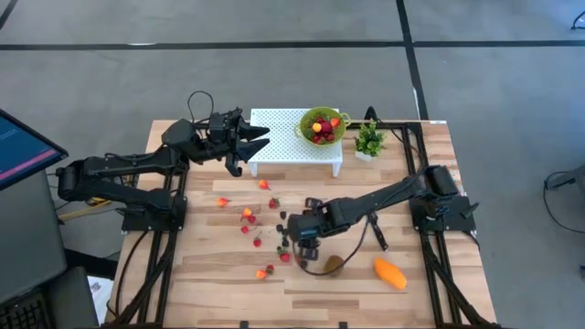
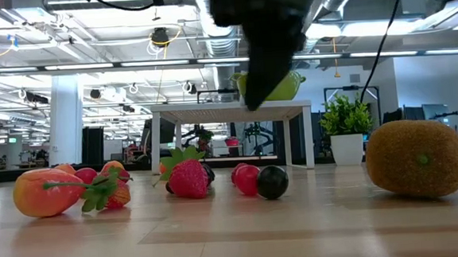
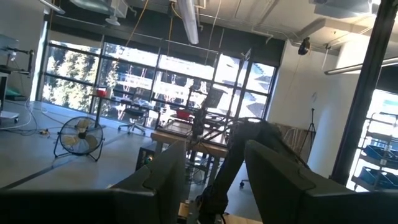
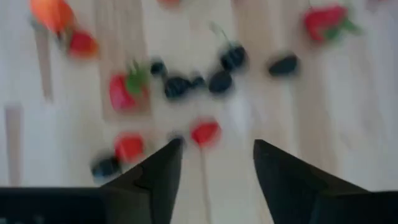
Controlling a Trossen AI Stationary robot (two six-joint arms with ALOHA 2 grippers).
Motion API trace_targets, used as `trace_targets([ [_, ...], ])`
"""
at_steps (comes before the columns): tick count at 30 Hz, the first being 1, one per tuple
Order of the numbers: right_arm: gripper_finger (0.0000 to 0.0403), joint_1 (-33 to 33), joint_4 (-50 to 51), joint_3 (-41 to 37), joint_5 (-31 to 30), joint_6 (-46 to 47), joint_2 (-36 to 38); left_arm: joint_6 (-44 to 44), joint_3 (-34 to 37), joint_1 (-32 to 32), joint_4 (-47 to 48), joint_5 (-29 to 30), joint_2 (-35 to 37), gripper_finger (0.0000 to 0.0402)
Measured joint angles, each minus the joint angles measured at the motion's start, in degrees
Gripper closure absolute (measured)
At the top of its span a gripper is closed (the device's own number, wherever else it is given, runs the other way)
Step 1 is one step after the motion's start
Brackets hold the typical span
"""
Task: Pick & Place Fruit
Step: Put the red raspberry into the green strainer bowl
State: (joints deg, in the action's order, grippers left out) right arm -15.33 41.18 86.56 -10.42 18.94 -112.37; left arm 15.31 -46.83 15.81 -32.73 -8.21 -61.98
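Small red, orange and dark fruit pieces [image 1: 249,217] lie scattered on the wooden table, with a brown kiwi [image 1: 334,265] and an orange mango [image 1: 390,273] nearer the front. More fruit sits in a green bowl [image 1: 335,134] on a small white stand [image 1: 285,146]. My right gripper [image 4: 214,155] hangs open above the dark and red pieces [image 4: 205,132] at mid-table, pointing steeply down and touching nothing. It shows as a dark shape [image 2: 266,54] in the low view. My left gripper [image 1: 259,139] waits open, raised beside the stand's left end.
A slim black knife [image 1: 377,233] lies right of my right gripper. A small potted plant [image 1: 369,139] stands at the far right beside the stand. Bare wood lies along the table's near left edge [image 1: 192,292].
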Motion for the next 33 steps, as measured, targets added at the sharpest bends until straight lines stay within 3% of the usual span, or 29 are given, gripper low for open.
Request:
trace_targets([
  [9,0.0169,-0.4,-3.29,0.11,0.01,0.46,-5.14,0.0,0.02,0.0,-1.27,-0.02,-0.02,0.0243],
  [27,0.0169,0.56,-5.85,0.2,-2.07,2.12,-11.98,0.0,0.01,0.0,-2.27,0.0,0.0,0.0243],
  [33,0.0199,0.63,-5.43,0.08,-1.46,2.14,-11.41,0.0,0.0,0.0,-2.25,0.0,0.0,0.0243],
])
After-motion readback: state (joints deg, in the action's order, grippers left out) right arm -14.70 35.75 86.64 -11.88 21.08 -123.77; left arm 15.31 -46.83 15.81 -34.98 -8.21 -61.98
